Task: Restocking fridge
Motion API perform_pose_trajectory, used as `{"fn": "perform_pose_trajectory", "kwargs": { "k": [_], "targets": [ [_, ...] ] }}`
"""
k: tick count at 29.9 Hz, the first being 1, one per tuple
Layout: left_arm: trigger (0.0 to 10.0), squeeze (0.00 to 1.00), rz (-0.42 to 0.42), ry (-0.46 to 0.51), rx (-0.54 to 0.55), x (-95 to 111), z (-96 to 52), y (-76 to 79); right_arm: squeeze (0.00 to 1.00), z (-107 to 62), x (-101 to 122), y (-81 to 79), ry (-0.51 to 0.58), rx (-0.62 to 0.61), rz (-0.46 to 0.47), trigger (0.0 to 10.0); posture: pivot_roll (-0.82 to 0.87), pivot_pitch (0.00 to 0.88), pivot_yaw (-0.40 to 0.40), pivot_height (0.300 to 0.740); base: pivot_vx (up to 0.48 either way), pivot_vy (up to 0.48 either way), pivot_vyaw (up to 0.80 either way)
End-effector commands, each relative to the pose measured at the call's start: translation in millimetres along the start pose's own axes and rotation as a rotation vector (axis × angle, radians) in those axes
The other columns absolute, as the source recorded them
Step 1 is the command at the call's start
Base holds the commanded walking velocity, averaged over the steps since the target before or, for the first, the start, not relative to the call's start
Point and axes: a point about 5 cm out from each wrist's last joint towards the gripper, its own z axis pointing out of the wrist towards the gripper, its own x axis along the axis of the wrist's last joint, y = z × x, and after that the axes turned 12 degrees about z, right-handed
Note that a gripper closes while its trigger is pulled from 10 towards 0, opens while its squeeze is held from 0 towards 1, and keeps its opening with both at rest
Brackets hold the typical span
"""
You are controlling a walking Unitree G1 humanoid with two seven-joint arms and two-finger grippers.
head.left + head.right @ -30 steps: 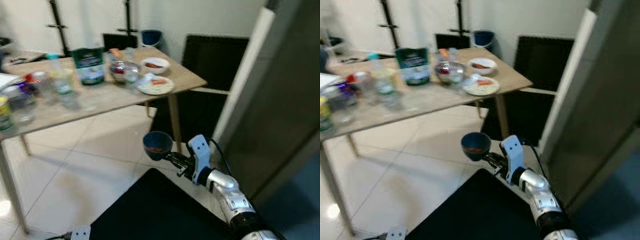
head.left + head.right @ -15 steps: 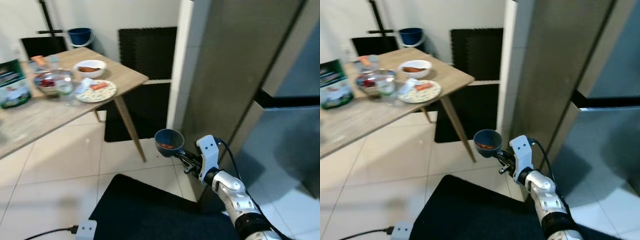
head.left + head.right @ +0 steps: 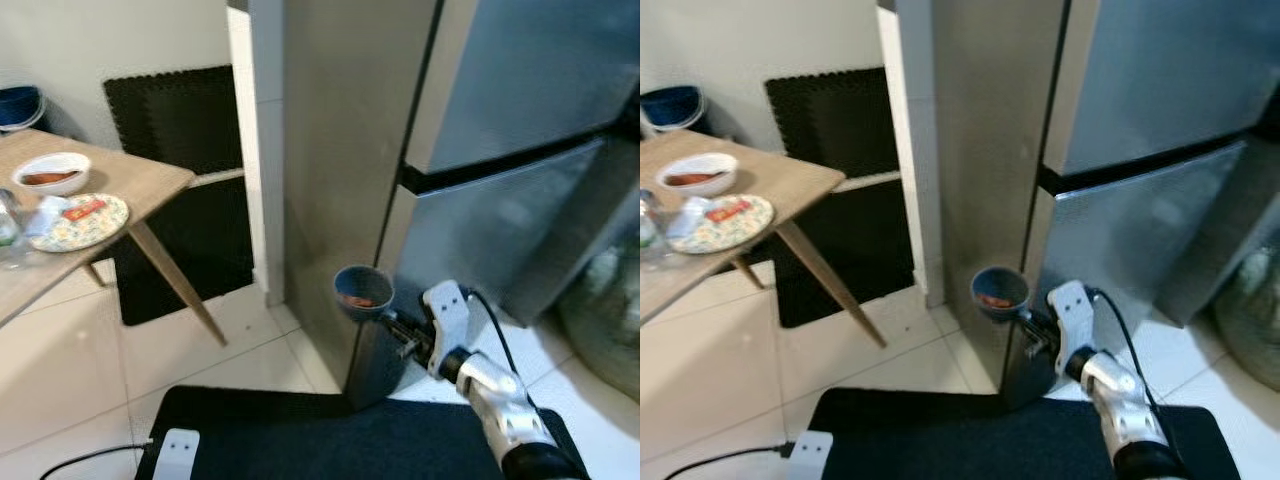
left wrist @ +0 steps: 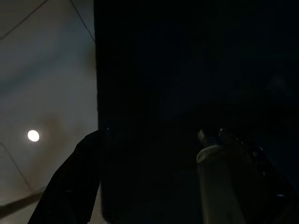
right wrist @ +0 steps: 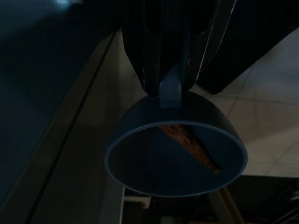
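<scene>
Over on the far left, the tabletop carries a white bowl and a patterned plate. Centre stage, the steel fridge stands with doors closed. Near right, the right tool grips a blue bowl by its handle, reddish food inside, just before the fridge's lower corner. Left tool, dark view: can't tell its state.
</scene>
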Motion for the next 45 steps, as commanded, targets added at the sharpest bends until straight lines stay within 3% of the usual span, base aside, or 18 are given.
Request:
{"fn": "perform_pose_trajectory", "kwargs": {
  "k": [1,8,19,35,45],
  "targets": [
    [10.0,0.0,0.019,-0.012,-0.01,-2,0.0,2.9,0.0,-4.8,5,3.2,0.017,0.009,-0.013,10.0,-0.16,0.0,0.061,0.74,0.0,0.0,-0.78],
    [10.0,0.0,0.034,-0.004,-0.023,1,0.3,3.1,0.0,-20.3,1,12.8,-0.007,-0.007,-0.018,10.0,-0.17,0.0,0.07,0.74,0.0,0.0,-0.78],
    [10.0,0.0,0.043,0.01,-0.047,6,1.0,6.3,0.0,-25.1,3,18.5,0.001,-0.049,-0.024,10.0,-0.2,0.0,0.077,0.74,0.0,0.0,-0.78],
    [10.0,0.0,0.032,0.016,-0.056,7,1.1,8.6,0.0,-18.9,7,15.1,0.01,-0.056,-0.042,10.0,-0.21,0.0,0.073,0.74,0.0,0.0,-0.78],
    [10.0,0.0,0.02,0.011,-0.049,5,0.8,8.8,0.0,-11.2,9,4.0,0.046,-0.022,-0.029,10.0,-0.21,0.0,0.069,0.74,0.0,0.0,0.0]
  ]
}}
